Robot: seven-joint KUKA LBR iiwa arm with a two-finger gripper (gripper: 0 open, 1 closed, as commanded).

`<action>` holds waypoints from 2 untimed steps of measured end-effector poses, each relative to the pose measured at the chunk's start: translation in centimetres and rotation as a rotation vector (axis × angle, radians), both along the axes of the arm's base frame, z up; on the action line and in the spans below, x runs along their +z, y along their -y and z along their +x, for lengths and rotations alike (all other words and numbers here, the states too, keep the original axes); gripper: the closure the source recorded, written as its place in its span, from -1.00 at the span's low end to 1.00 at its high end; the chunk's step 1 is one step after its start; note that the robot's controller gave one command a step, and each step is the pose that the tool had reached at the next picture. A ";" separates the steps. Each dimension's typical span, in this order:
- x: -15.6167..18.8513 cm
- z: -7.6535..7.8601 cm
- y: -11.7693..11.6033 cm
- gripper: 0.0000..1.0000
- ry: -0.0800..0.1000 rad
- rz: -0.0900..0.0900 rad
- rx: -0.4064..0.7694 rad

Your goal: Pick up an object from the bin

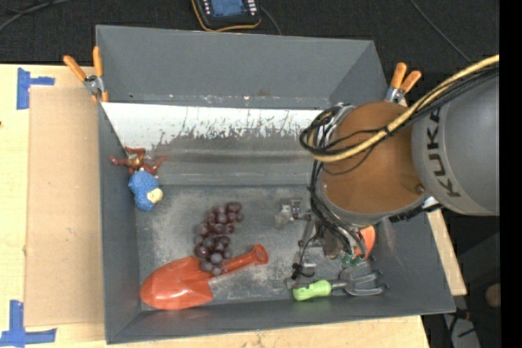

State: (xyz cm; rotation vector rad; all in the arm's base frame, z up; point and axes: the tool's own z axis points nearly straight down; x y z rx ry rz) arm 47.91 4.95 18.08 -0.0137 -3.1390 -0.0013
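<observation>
We count one toy figure (144,190), one grape bunch (218,235), one red shovel (189,283) and one green-handled rake (314,290), just beside the gripper (326,251); its spread we cannot tell.

On my screen the arm (466,152) lay across the right rim of the bin (236,65), its thick grey link with the KUKA lettering above the upper stretch of that rim. The orange cover (367,167) on the wrist sat inside the bin's right half, just off the right wall and tilted towards the bin's middle. I saw a bundle of black and yellow cables (359,134) looped over the cover's top and running along the link, out past the bin's far right corner. Under the cover the gripper (316,257) pointed down, low over the floor in the bin's front right part.
</observation>
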 end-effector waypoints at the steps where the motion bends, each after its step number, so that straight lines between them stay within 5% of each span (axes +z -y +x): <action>1: 0.0 0.0 0.0 -1.00 0.000 0.000 0.000; 2: -5.4 1.6 -2.8 -1.00 -0.002 0.001 0.277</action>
